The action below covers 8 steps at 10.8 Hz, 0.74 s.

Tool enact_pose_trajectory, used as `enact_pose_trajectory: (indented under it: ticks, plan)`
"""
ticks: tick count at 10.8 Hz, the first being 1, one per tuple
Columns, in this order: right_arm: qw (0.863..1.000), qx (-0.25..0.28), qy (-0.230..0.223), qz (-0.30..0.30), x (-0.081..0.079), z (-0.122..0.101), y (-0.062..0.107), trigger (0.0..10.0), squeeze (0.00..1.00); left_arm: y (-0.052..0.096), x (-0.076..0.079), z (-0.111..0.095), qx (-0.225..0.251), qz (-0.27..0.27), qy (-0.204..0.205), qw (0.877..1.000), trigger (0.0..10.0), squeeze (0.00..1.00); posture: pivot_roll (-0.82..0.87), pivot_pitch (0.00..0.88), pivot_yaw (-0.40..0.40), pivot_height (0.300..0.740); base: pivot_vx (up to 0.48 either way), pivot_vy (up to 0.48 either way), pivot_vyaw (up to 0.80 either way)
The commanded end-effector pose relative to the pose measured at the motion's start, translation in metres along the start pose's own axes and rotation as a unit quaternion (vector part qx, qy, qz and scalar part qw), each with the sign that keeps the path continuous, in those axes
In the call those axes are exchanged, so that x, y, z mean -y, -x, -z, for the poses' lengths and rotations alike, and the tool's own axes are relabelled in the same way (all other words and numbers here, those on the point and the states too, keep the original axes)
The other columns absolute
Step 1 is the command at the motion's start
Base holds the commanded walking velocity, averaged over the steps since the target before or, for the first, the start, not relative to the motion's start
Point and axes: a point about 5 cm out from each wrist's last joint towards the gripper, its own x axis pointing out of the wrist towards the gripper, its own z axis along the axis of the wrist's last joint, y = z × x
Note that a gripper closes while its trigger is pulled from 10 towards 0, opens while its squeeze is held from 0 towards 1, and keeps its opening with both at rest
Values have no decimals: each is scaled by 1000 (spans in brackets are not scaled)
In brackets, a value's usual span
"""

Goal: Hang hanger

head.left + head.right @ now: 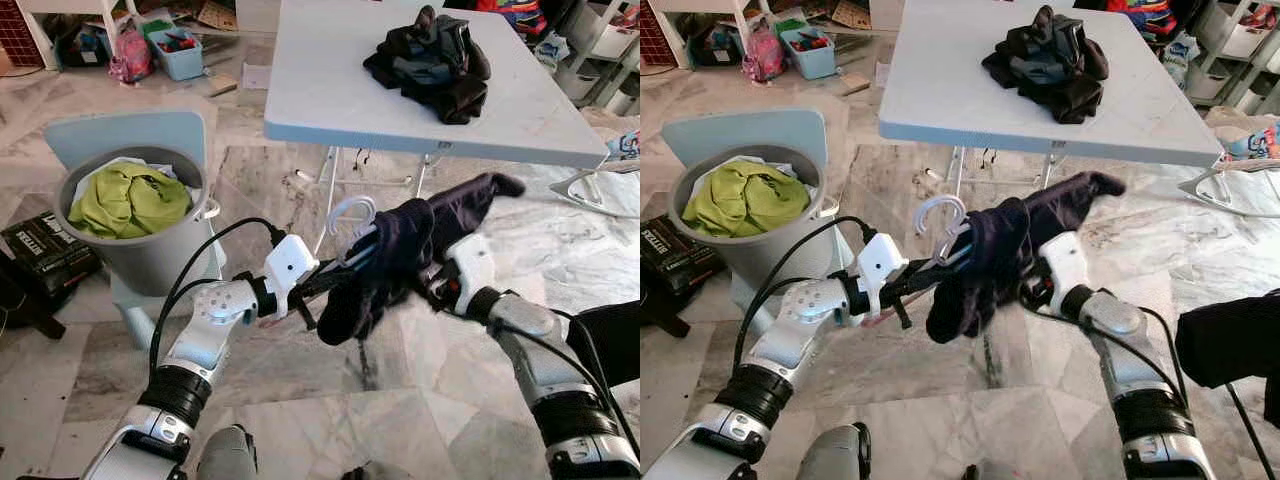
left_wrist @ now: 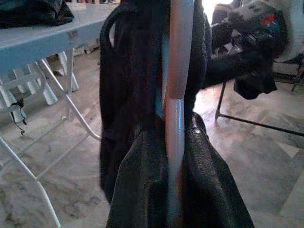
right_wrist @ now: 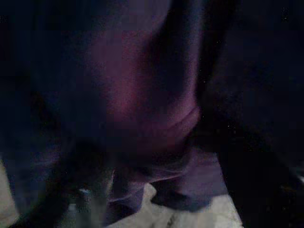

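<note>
Bright, even daylight in both eye views; right wrist view dark and blurred.

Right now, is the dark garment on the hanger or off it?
On. The dark garment drapes over the white hanger, whose hook sticks out above the cloth, held between the left end effector and right end effector.

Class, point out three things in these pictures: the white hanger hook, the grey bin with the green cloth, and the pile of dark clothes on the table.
hanger hook point(image 1: 352, 212), left eye view, on the top curve of the hook.
grey bin point(image 1: 150, 262), left eye view, on its front wall.
pile of dark clothes point(image 1: 1048, 62), right eye view, on the middle of the heap.
</note>
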Motion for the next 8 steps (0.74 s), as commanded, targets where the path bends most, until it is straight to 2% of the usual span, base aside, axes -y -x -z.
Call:
enact_pose_trajectory:
  ticks: [1, 8]
  plan:
    - [1000, 16, -12, 19, 7, -7, 0, 0, 0, -2, 0, -11, 24, 3, -7, 1000, 0, 0, -44, 46, -53, 740, 0, 0, 0]
    - [995, 65, -45, 56, 17, -18, 4, 0, 0, -2, 5, -9, 16, 8, -5, 1000, 0, 0, -52, 58, -58, 740, 0, 0, 0]
